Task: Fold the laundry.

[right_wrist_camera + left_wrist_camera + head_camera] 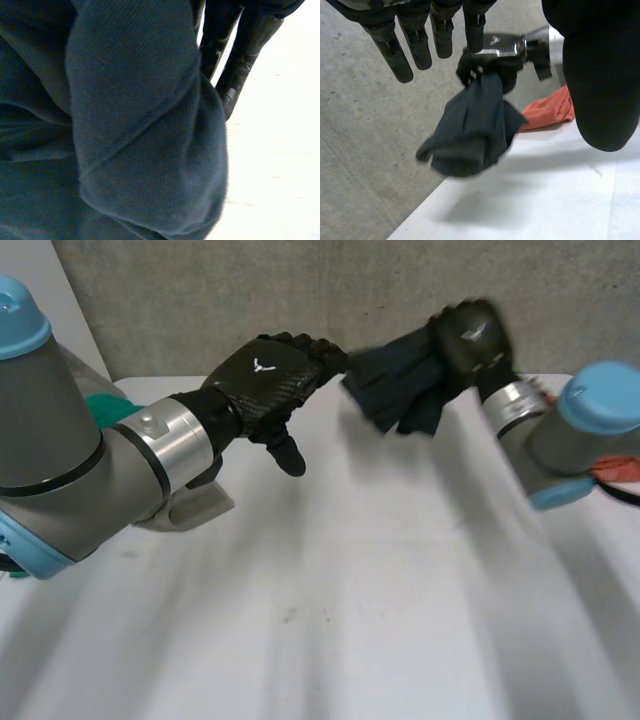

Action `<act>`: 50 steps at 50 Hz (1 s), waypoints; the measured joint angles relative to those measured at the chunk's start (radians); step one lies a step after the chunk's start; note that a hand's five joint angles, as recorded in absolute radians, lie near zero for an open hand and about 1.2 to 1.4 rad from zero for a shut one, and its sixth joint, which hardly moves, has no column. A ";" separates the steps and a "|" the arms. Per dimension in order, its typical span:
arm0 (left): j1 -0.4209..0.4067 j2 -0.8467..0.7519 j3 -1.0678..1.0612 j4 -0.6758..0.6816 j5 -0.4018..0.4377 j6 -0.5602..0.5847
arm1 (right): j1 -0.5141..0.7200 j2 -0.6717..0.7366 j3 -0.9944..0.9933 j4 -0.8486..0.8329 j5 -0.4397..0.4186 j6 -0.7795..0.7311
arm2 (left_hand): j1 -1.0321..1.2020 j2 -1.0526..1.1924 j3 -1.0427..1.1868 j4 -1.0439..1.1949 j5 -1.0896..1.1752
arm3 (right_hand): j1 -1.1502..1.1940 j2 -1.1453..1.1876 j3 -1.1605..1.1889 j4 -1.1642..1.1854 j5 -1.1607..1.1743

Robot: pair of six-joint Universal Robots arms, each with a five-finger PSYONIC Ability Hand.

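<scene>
Dark cloth [400, 385], bunched, is hanging above the tabletop's [350, 590] far edge, with the right hand [470, 335] clutching its top. The left hand [265, 375] is hovering just beside it, fingers straight, holding nothing. Folding is seemingly not begun: spreading and every fold are remaining. An orange cloth [547, 112] is lying near the far right corner and a teal item [105, 405] at the left edge, neither crowding the middle.

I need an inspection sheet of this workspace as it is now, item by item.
surface: white table, plain top.
job's things: dark blue cloth, bunched, hanging from the right hand; orange cloth lying on the table near the right arm.
clutter: green item partly hidden behind the left arm.
hands: left hand open, fingers straight, beside the dark cloth; right hand shut on it.
cables: dark cable by the right arm.
surroundings: grey concrete wall behind the table.
</scene>
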 measured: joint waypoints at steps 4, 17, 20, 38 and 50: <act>0.002 -0.001 0.016 0.000 -0.008 -0.001 | -0.100 0.012 -0.108 -0.001 -0.008 0.050 | 0.000 0.000 0.000 0.000 0.000 | 0.016 0.000 0.001 0.000 0.000; -0.005 -0.015 0.038 0.026 -0.013 -0.003 | -0.396 0.185 -0.336 0.001 -0.084 0.119 | 0.000 0.000 0.000 0.000 0.000 | 0.016 0.000 0.004 0.001 0.032; -0.006 -0.018 0.035 0.033 -0.014 -0.003 | -0.429 0.218 -0.354 -0.002 -0.115 0.136 | 0.000 0.000 0.000 0.000 0.000 | 0.016 0.000 0.004 0.001 0.032; -0.019 -0.042 0.014 0.043 -0.051 -0.001 | -0.660 0.481 -0.370 -0.129 -0.402 0.278 | 0.000 0.000 0.000 0.000 0.000 | 0.024 0.011 0.016 0.004 0.074; -0.088 -0.024 0.006 0.041 -0.055 -0.005 | -0.690 0.369 -0.234 -0.113 -0.390 0.294 | 0.000 0.000 0.000 0.000 0.000 | -0.691 -0.936 -0.938 -0.958 -0.792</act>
